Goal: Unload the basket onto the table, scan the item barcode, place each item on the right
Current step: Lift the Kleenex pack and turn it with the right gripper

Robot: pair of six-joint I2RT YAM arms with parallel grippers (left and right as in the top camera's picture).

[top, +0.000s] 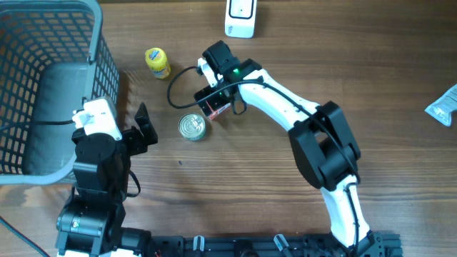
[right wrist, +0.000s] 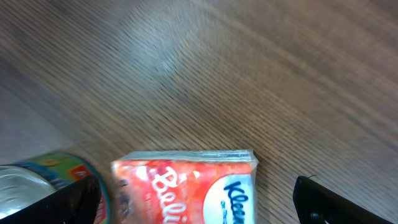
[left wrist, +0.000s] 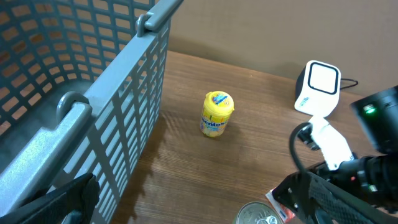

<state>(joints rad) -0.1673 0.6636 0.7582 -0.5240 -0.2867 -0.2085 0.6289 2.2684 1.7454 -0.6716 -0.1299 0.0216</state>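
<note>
**Right gripper** (right wrist: pixel 199 206): jaws spread wide, holding nothing. They stand to either side of the tissue pack (right wrist: pixel 180 180), which lies flat on the table (top: pixel 250 178); I cannot tell whether either finger touches it.

**Tissue pack**: red and white wrapper, printed face up, no barcode visible on the side that shows. Probably the item to be scanned (it is the one the right jaws stand over). It lies just beside the tin can (top: pixel 191 126).

**Left gripper** (top: pixel 145 126): jaws wide apart, empty, hanging near the basket (top: pixel 93 43) and left of the can.

**Scanner** (top: pixel 240 18): white unit at the far edge of the table, well apart from the pack.

**Other stock**: yellow bottle (top: pixel 157 62) standing between basket and scanner; clear packet (top: pixel 443 106) at the right edge.

**Progress**: early. Pack not yet gripped or lifted. Left to do: close on it, carry it to the scanner, turn the barcode toward the window.
</note>
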